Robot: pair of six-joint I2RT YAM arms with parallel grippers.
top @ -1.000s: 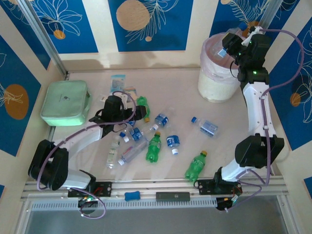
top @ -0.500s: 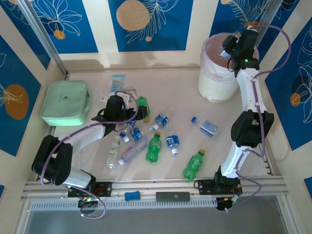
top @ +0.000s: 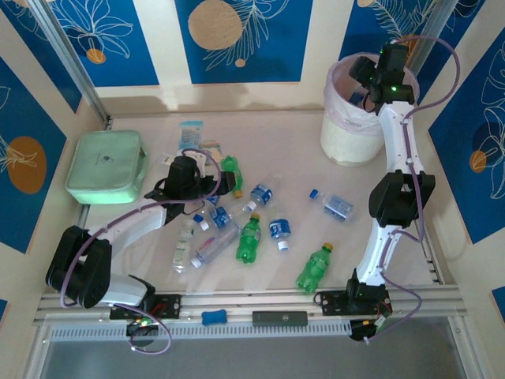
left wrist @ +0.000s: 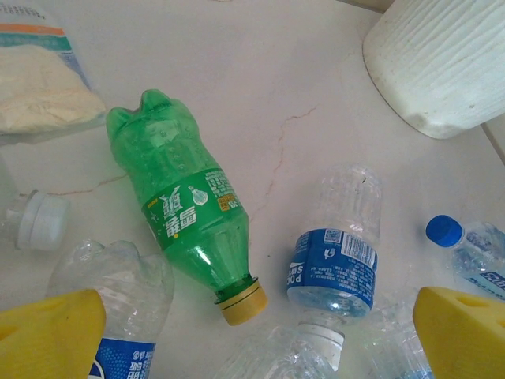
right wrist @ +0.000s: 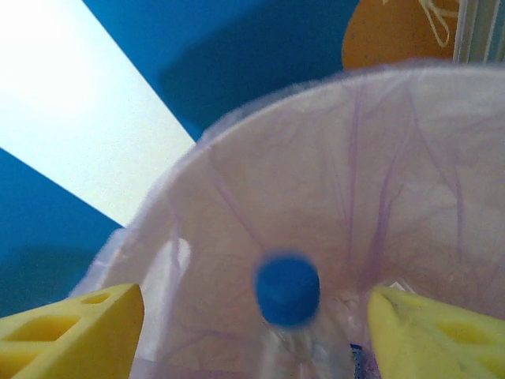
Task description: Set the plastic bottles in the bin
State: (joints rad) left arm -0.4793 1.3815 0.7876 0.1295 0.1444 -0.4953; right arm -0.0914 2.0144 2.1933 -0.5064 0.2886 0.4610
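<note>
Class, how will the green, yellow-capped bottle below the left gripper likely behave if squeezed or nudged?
The green bottle looks empty, so probably light. It lies on its side, round-bodied, so a nudge may roll it. Its translucent thin wall likely dents when squeezed.

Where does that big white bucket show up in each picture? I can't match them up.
Top external: the bin stands at the table's far right.
Left wrist: its ribbed white wall is in the top right corner.
Right wrist: its pink liner curves across the middle.
Shared landmark: the pink liner links top and right wrist; the green bottle links top and left wrist.
</note>
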